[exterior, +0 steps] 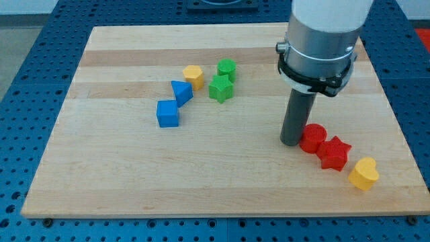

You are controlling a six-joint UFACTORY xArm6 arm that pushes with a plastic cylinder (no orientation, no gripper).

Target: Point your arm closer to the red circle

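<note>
The red circle lies on the wooden board at the view's right. My tip rests on the board right beside the circle's left edge, touching it or nearly so. A red star sits against the circle on its lower right. A yellow heart lies further to the lower right.
Near the board's middle top are a yellow hexagon, a green circle, a green star, a blue triangle and a blue cube. The arm's wide grey body hangs above the tip.
</note>
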